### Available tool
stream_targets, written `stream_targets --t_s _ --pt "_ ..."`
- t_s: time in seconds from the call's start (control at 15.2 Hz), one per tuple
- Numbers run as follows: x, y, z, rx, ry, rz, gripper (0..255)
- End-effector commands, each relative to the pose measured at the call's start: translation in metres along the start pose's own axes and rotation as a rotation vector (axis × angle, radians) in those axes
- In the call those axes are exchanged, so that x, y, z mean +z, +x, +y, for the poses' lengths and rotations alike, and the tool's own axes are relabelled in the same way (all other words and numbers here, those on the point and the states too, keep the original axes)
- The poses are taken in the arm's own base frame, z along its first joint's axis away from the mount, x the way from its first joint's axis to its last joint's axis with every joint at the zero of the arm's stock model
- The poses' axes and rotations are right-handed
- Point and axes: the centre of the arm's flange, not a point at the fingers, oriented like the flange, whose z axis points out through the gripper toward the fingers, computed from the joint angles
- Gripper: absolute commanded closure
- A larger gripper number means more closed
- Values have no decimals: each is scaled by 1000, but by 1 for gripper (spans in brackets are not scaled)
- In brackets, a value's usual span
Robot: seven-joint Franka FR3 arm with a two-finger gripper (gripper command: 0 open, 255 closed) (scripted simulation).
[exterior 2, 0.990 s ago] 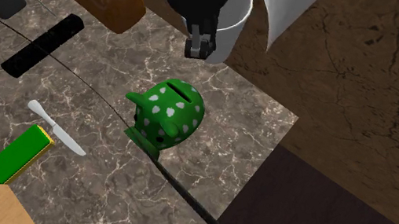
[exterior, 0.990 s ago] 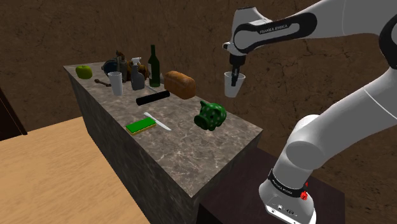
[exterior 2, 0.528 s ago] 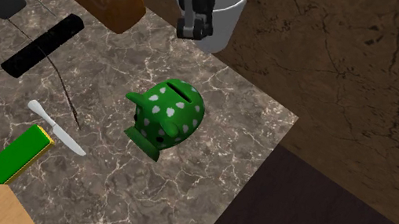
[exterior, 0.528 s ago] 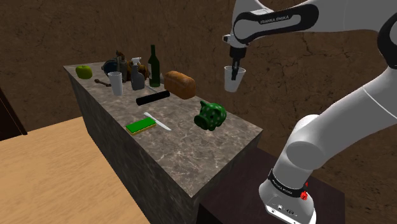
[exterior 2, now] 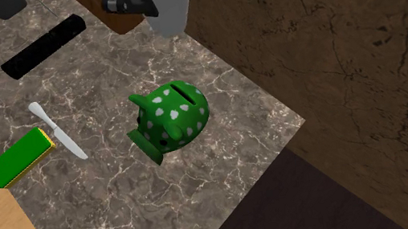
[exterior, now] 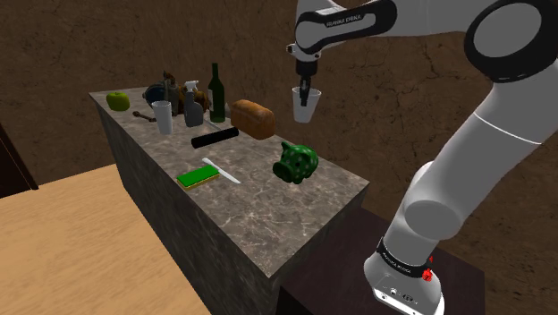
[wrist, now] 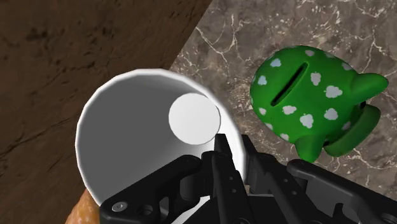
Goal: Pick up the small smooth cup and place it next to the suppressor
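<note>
Gripping one side of the rim of a small white cup (exterior: 305, 107), the tool (exterior: 304, 92) hangs from the arm with its black fingers (wrist: 224, 167) closed on the cup's wall, one inside and one outside. The cup is upright (mouth up, its pale round bottom showing in the wrist view) and is held in the air, clear of the counter (exterior: 259, 215). In the shoulder view it sits above the counter's far edge, higher than a brown loaf of bread (exterior: 253, 119) and to that view's right of it. Below the cup, the wrist view shows the counter's edge, with a green piggy bank (wrist: 312, 95) dotted in white standing on the marble just beside it. The black tube (exterior: 215, 139) lies on the counter on the other side of the loaf, well apart from the cup. Nearer the front lie a white knife (exterior: 221, 172) and, just beside it, a flat green block (exterior: 197, 176). At the counter's far end stand a dark bottle (exterior: 215, 92), a spray bottle (exterior: 192, 103), a taller pale cup (exterior: 162, 116) and a green apple (exterior: 118, 100).
</note>
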Motion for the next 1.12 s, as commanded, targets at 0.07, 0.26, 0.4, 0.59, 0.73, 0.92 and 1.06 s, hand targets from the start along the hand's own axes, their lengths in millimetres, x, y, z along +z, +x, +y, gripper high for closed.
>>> stream_targets --t_s 0.07,0.26,0.4,0.59,0.73,0.92,1.06 --pt "0 40 8 0 0 1 255" --pt "-1 79 16 0 0 1 255" --pt "-2 104 22 0 0 1 255" --pt "-3 143 30 0 0 1 255" --pt "-3 169 36 0 0 1 255" --pt "-4 208 44 0 0 1 255" --pt "-5 233 49 0 0 1 255"
